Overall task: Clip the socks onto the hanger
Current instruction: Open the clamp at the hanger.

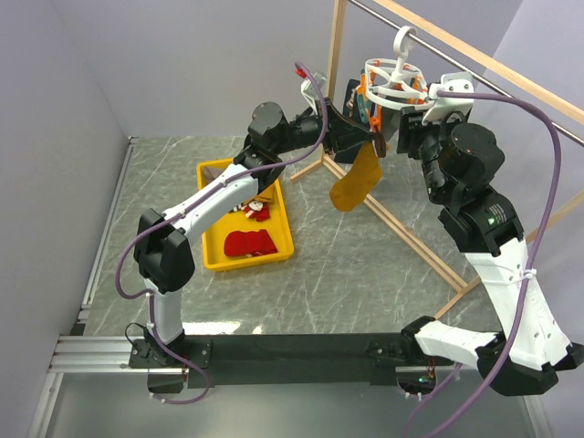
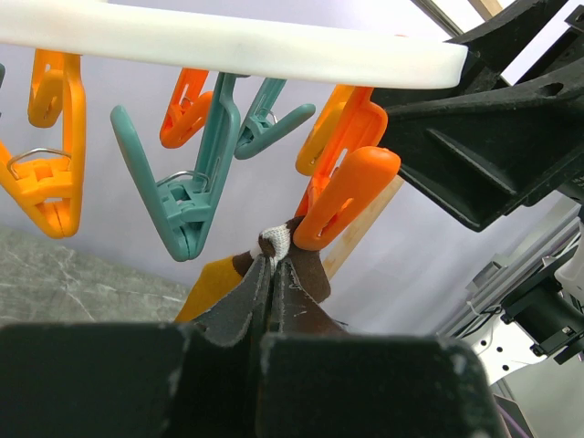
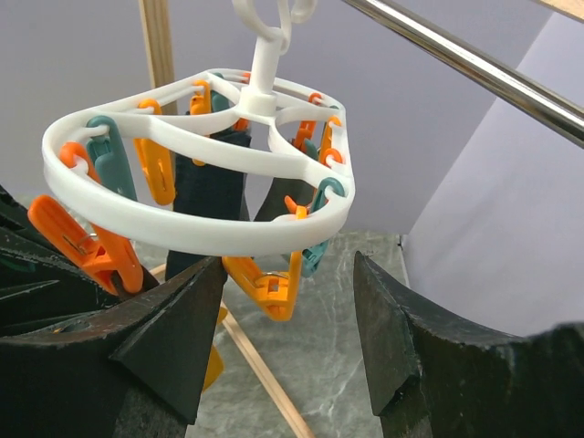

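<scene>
The white hanger (image 1: 394, 80) hangs by its hook from the metal rod, with orange and teal clips under its ring (image 3: 182, 233). My left gripper (image 2: 274, 263) is shut on the brown, white-striped cuff of a mustard yellow sock (image 1: 356, 182), held up just under the ring. An orange clip (image 2: 345, 193) touches that cuff with its tip; I cannot tell whether it grips. My right gripper (image 3: 287, 265) is open right beside the ring, with another orange clip (image 3: 274, 285) hanging between its fingers. A dark navy sock (image 3: 214, 196) hangs from the hanger.
A yellow tray (image 1: 216, 255) at the left holds red socks (image 1: 249, 243) and others. The wooden frame (image 1: 401, 233) with its metal rod (image 3: 474, 68) stands around the hanger. A teal clip (image 2: 196, 187) hangs left of the held cuff.
</scene>
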Robot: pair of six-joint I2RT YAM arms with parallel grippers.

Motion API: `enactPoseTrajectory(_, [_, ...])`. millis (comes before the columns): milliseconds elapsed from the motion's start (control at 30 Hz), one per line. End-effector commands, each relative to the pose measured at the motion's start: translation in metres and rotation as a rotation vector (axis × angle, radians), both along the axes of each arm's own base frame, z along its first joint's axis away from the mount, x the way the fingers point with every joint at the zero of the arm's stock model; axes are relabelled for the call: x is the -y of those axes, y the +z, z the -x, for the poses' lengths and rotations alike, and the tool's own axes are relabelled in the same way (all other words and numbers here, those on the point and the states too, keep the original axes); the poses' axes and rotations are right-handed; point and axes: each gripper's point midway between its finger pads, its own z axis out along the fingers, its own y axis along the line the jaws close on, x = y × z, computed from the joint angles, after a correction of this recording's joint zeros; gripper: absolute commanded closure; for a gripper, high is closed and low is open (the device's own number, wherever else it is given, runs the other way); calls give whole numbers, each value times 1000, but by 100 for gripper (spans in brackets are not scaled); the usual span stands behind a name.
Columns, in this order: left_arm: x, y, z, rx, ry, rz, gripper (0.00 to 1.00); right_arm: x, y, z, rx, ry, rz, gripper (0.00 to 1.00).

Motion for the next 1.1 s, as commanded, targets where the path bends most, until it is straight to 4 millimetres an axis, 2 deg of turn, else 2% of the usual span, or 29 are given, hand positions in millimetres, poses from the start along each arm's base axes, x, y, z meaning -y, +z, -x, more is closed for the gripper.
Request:
enactPoseTrajectory(0, [-16, 47, 20, 109, -5, 74, 99, 4, 11, -4, 47, -28, 0, 34])
enactPoseTrajectory(433, [-17, 48, 21, 115, -13, 82, 99, 1, 1, -17, 23, -25, 55, 35])
enactPoseTrajectory(533, [-16, 49, 22, 118, -14, 81, 99, 1, 5, -16, 37, -21, 50, 38])
enactPoseTrajectory(700, [-16, 50, 21, 118, -14, 84, 99, -2, 12, -15, 62, -2, 38, 58])
enactPoseTrajectory(733, [-16, 49, 21, 116, -13, 84, 99, -2, 12, -14, 65, 2, 37, 59])
enactPoseTrajectory(767, [-16, 49, 20, 115, -13, 83, 99, -3, 12, -14, 66, 7, 38, 60])
enactPoseTrajectory(967, [-16, 49, 20, 115, -11, 87, 99, -6, 8, -15, 57, 21, 34, 86])
enactPoseTrajectory(1067, [-17, 50, 20, 114, -6, 86, 99, -8, 4, -16, 54, 30, 32, 93])
